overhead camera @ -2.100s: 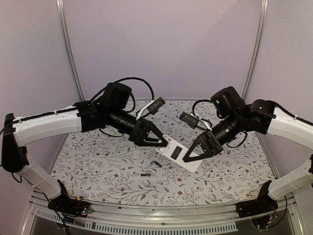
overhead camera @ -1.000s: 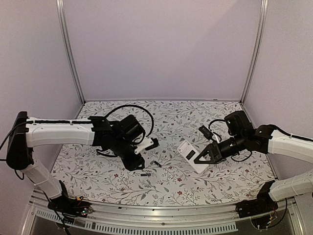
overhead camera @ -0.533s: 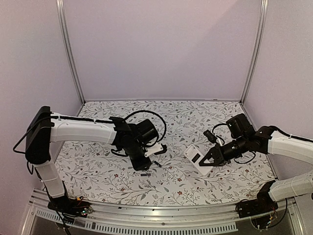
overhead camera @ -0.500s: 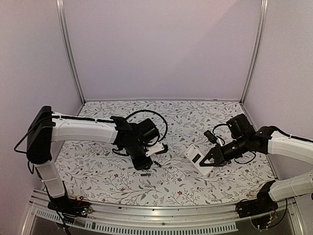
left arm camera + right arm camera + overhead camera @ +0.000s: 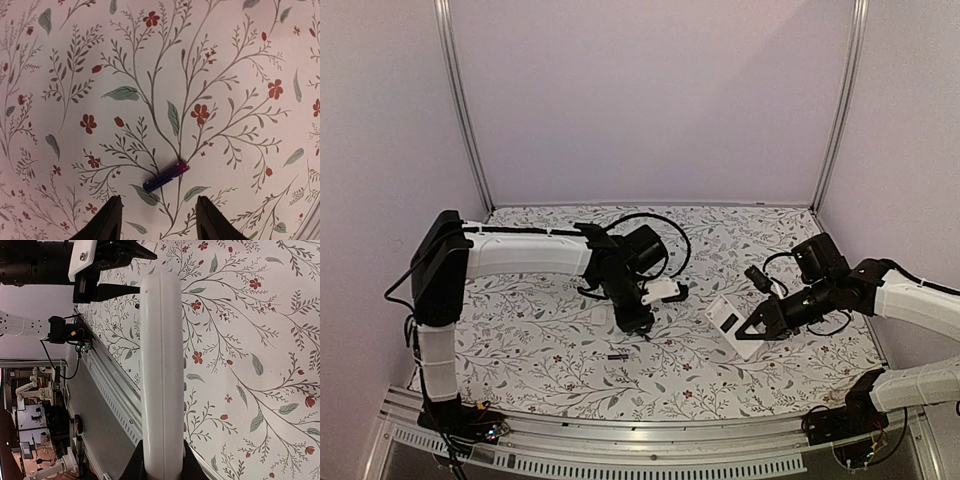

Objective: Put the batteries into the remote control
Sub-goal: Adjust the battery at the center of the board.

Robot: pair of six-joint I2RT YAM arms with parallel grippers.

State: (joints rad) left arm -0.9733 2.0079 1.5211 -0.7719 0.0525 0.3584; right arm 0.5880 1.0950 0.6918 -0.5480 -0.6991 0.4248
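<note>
The remote control (image 5: 733, 325) is held tilted over the surface's (image 5: 520, 350) right side, clamped in the right claw (image 5: 757, 326), its dark recess (image 5: 728, 321) facing up. One battery (image 5: 166, 176) lies mid-surface just ahead of the left claw (image 5: 157, 222), whose fingers stand apart. The second battery (image 5: 617, 356) lies closer to the near edge.

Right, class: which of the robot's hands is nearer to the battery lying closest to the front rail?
Left. The left hand hangs just beyond that battery, slightly to its right; the right hand, shut on the remote control, is far off to the battery's right.
</note>
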